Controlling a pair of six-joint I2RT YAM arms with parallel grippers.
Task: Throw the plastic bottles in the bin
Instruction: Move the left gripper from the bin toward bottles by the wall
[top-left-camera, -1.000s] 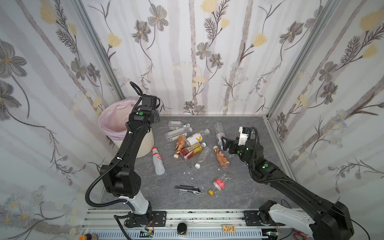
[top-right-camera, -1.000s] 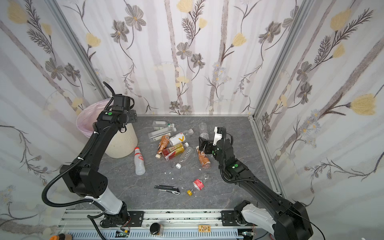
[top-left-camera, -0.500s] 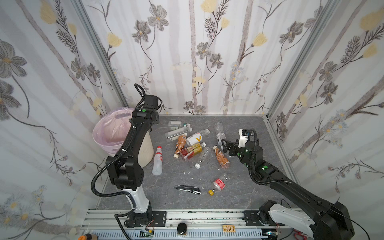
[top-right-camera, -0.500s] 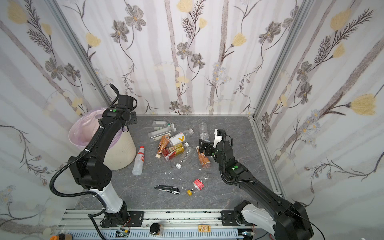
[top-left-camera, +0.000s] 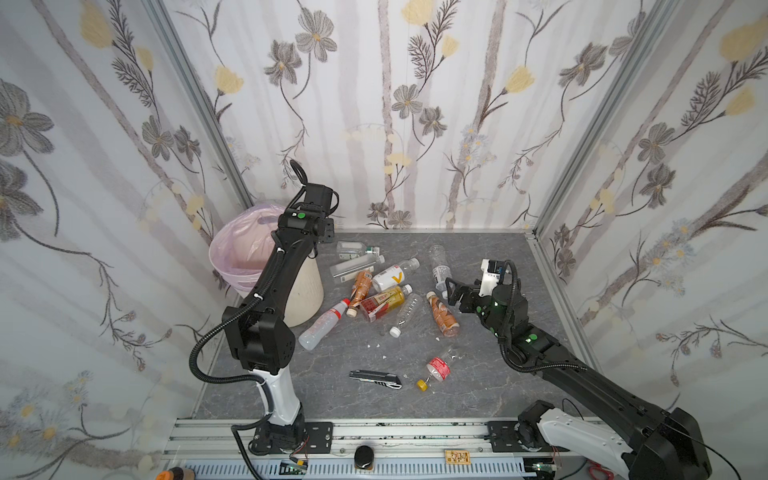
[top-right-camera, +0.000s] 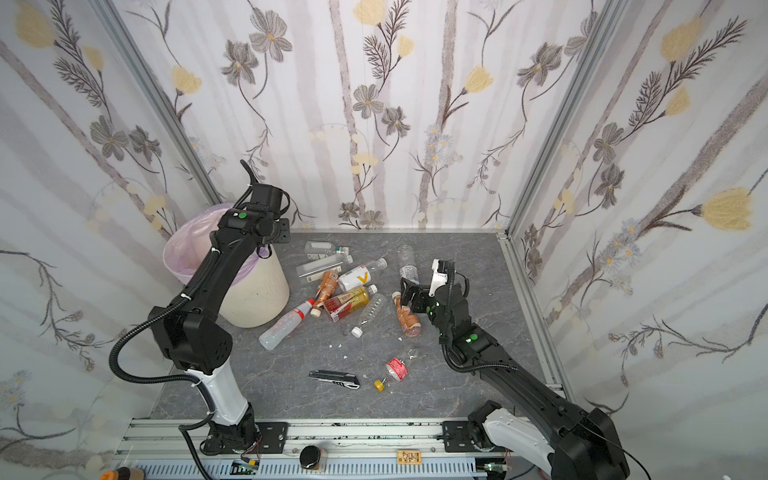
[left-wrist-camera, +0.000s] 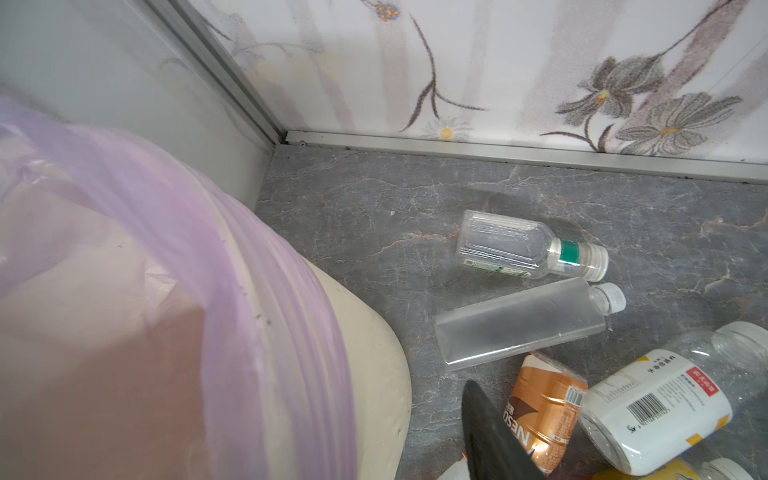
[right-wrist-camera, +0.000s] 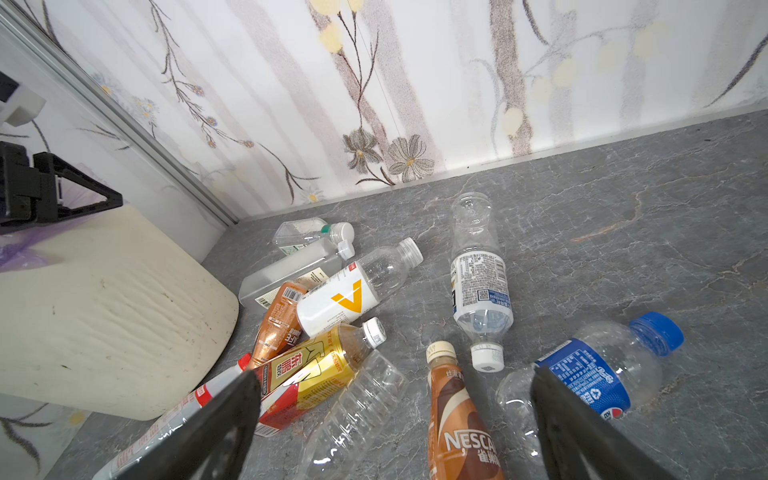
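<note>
The plastic bottles (top-left-camera: 382, 300) lie on their sides on the grey table (top-left-camera: 478, 395) just right of the upright bin (top-left-camera: 307, 291), most slanting with caps toward the back right. A brown coffee bottle (top-left-camera: 443, 314) lies nearly front to back, with its cap toward the back wall. The right gripper (right-wrist-camera: 395, 373) hangs near that cap, fingers spread wide and empty, while the left gripper (top-left-camera: 316, 249) sits by the bin's rim with one finger (left-wrist-camera: 488, 432) showing, so I cannot tell its opening
</note>
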